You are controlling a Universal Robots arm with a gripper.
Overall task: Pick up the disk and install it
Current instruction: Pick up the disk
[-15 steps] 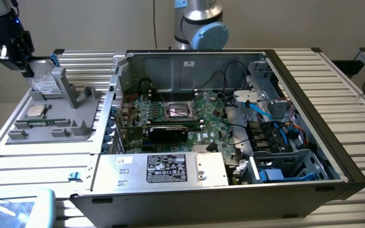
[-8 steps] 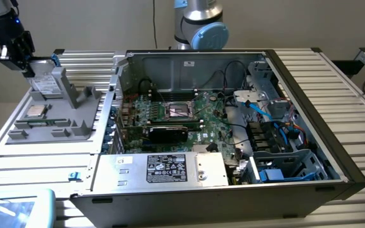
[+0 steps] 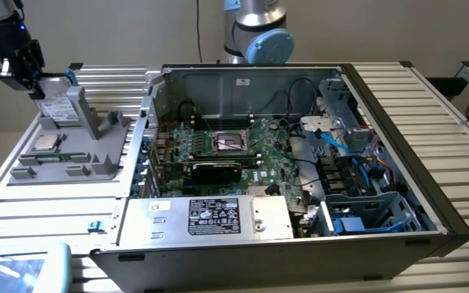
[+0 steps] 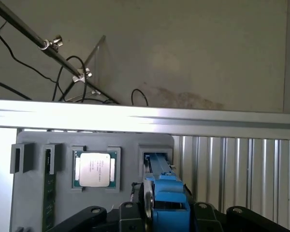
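The disk (image 3: pixel 57 102) stands upright at the exterior view's far left, a silver-grey drive with a white label and a blue carrier bracket at its top. My gripper (image 3: pixel 41 85) comes down on it from above, jaws shut on its top edge. Its lower end is at the slot of the grey holder (image 3: pixel 96 152); whether it still sits in the slot I cannot tell. In the wrist view the disk (image 4: pixel 166 195) appears edge-on, its blue bracket clamped in my gripper (image 4: pixel 165 209), with the holder's slot (image 4: pixel 155 158) just beyond.
A square CPU chip (image 3: pixel 46 143) (image 4: pixel 94 169) lies in the holder beside the disk. The open computer case (image 3: pixel 430 183) fills the middle, with a silver box (image 3: pixel 218 217) at its front and blue-railed drive bays (image 3: pixel 365 213) at the exterior view's right. The table (image 3: pixel 47 207) is slatted aluminium.
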